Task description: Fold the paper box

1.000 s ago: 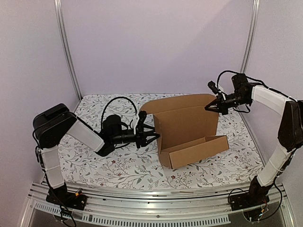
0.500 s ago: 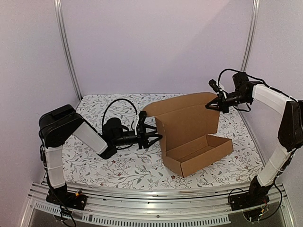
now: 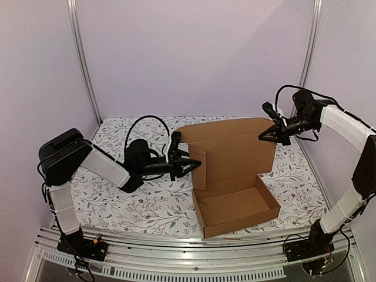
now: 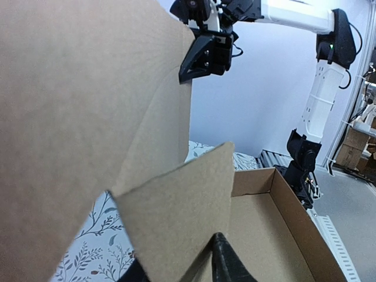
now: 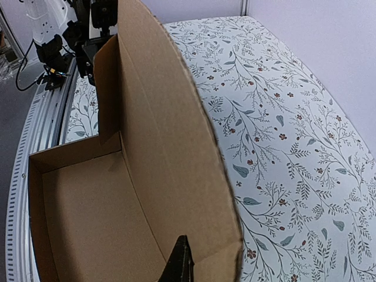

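The paper box (image 3: 235,205) is plain brown cardboard; its shallow tray lies flat on the table, open side up. Its lid (image 3: 232,147) stands upright along the tray's far side. My right gripper (image 3: 265,136) is shut on the lid's upper right corner. In the right wrist view one finger (image 5: 182,261) presses the lid's inner face (image 5: 158,147) and the other is hidden behind it. My left gripper (image 3: 191,164) is at the lid's left side flap (image 4: 176,217). Its fingers stand apart, open, with the flap between them, and one fingertip (image 4: 226,264) touches the flap's back.
A floral cloth (image 3: 147,205) covers the table. Metal posts (image 3: 82,59) rise at the back corners and an aluminium rail (image 3: 176,247) runs along the near edge. The tray's front corner lies close to that rail. Lilac walls close in three sides.
The tray has swung down from a tilt to lie flat and nearer the front. The lid now stands upright. My left gripper's fingers have narrowed around the side flap.
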{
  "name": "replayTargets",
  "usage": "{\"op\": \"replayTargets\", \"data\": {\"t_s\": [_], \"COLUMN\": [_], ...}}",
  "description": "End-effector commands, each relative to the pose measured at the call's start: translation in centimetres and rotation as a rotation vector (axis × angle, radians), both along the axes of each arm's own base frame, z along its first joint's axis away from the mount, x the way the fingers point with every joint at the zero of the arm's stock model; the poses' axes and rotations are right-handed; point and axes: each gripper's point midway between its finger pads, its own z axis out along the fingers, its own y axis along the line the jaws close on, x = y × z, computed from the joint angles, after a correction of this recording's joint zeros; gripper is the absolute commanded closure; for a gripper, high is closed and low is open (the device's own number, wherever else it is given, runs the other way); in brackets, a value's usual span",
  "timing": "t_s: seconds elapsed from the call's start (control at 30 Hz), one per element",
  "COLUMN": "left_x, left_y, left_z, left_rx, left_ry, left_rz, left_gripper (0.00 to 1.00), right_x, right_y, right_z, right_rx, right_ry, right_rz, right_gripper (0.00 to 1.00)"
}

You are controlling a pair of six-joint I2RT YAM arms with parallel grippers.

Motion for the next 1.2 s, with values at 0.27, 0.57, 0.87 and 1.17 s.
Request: {"op": "replayTargets", "data": {"t_s": [0.27,0.57,0.87,1.17], "left_x": [-1.3,-3.3,-3.8,-2.0], "left_y": [0.0,1.4,2.6,3.5], "left_z": [1.5,3.2,5.8,6.4], "left_rx": [-0.003,0.063,0.05,-0.008], "left_ry": [-0.033,-0.063,-0.116,-0.112], "left_rz": [0.016,-0.055,-0.022,0.091], "left_gripper": [0.93,1.0,1.0,1.0], "right_x": [-3.3,-3.5,2.5,-3.6], "right_y": [0.3,-6.4,-8.7,-4.3], "right_z": [3.0,8.6,2.0,-0.5], "right_rx": [0.068,0.159,0.19,0.078], "right_ry": [0.131,0.105,0.198,0.206], "right_rz": [0.01,-0.049,-0.165,0.046], "right_gripper": [0.68,0.57,0.54,0.5]}}
